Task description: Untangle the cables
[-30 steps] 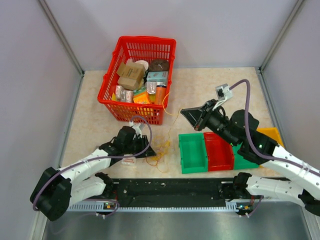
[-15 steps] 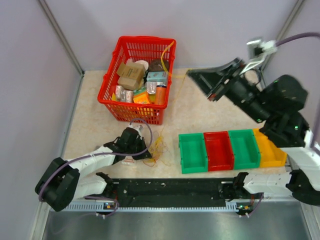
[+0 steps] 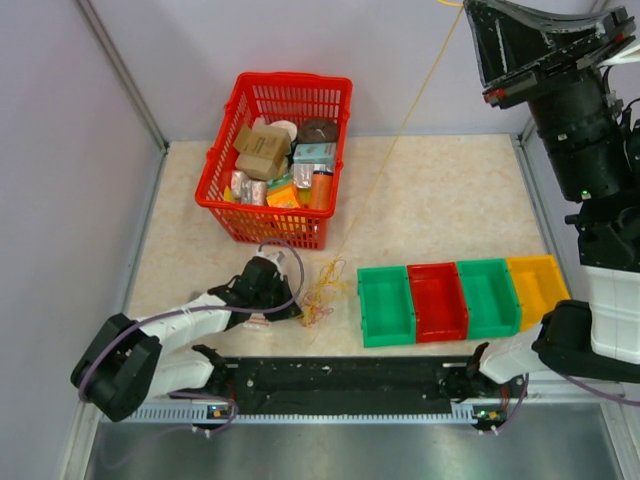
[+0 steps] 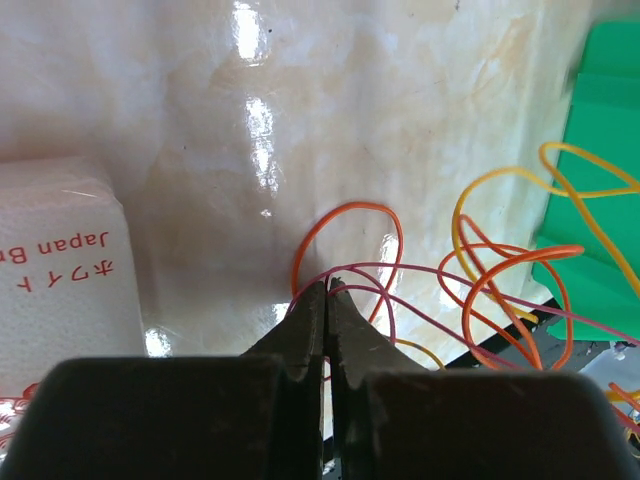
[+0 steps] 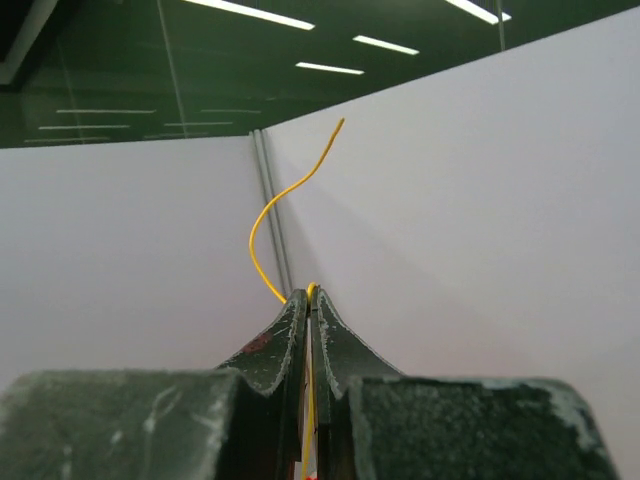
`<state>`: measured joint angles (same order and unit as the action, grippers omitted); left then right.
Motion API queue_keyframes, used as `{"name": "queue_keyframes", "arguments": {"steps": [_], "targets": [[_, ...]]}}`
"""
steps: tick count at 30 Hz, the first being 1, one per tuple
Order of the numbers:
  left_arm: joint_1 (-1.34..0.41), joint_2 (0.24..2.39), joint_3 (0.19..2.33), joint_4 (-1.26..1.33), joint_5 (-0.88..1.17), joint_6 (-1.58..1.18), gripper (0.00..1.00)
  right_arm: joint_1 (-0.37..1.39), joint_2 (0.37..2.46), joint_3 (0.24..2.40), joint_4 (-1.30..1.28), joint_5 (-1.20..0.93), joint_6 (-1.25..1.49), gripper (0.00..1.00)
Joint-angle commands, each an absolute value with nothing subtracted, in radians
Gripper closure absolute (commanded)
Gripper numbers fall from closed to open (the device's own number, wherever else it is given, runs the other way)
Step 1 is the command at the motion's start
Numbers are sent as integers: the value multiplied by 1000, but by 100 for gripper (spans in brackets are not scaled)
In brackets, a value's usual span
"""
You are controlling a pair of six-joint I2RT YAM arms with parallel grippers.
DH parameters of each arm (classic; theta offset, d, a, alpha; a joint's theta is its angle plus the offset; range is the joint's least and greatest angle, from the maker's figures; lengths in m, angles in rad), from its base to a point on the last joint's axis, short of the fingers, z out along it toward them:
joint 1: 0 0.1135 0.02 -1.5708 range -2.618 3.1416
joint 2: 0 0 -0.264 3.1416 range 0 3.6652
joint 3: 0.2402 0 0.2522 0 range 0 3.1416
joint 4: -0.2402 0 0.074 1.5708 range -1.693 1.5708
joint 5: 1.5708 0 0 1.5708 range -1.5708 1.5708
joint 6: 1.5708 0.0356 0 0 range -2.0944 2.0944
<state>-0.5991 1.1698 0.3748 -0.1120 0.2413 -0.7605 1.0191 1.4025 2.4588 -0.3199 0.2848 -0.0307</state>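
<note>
The cables (image 3: 322, 290), thin yellow, orange and red loops, lie on the table between the red basket and the green bin. My left gripper (image 3: 298, 311) is low at the tangle's left edge. In the left wrist view it (image 4: 327, 286) is shut on a red wire, with orange loops (image 4: 345, 208) and yellow loops (image 4: 590, 190) beyond it. My right gripper (image 3: 474, 8) is high at the top right, shut on a yellow wire (image 3: 400, 130) that runs taut down to the tangle. In the right wrist view the wire (image 5: 268, 205) sticks out past the shut gripper (image 5: 311, 293).
A red basket (image 3: 231, 215) full of packets stands at the back left. Green (image 3: 385, 306), red (image 3: 436, 300), green (image 3: 488, 296) and yellow (image 3: 536, 288) bins sit in a row at the right. A white printed packet (image 4: 60, 260) lies beside the left gripper.
My right arm has swung up and to the back right, drawing the yellow wire out of the tangle into a long taut line. The left gripper has stayed at the tangle.
</note>
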Motion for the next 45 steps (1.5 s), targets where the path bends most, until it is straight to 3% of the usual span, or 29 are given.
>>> {"name": "queue_keyframes", "arguments": {"steps": [1, 7, 11, 16, 21, 24, 28, 36, 41, 45], "targets": [[-601, 1195, 374, -140, 215, -713, 100, 1026, 1384, 2497, -124, 227, -128, 100], [-603, 958, 460, -192, 294, -609, 98, 1026, 1307, 2231, -175, 175, 27, 100], [-603, 810, 569, -300, 272, -562, 60, 1026, 1207, 1936, -189, 105, 119, 100], [-603, 729, 606, -275, 363, -499, 34, 1025, 1134, 1698, -198, 20, 218, 100], [-636, 799, 594, -129, 482, -541, 33, 1025, 1124, 1704, -212, -43, 278, 100], [-722, 841, 614, -48, 434, -560, 34, 1026, 1121, 1735, -203, -38, 331, 100], [-828, 922, 656, -9, 324, -563, 24, 1025, 1147, 1790, -152, -113, 423, 100], [-856, 936, 701, 49, 256, -558, 22, 1026, 1247, 1959, -58, -262, 584, 100], [-856, 925, 698, 5, 226, -552, 36, 1026, 1284, 1973, -8, -284, 638, 100], [-856, 884, 648, -43, 219, -571, 57, 1025, 1315, 1990, 34, -291, 653, 100]]}}
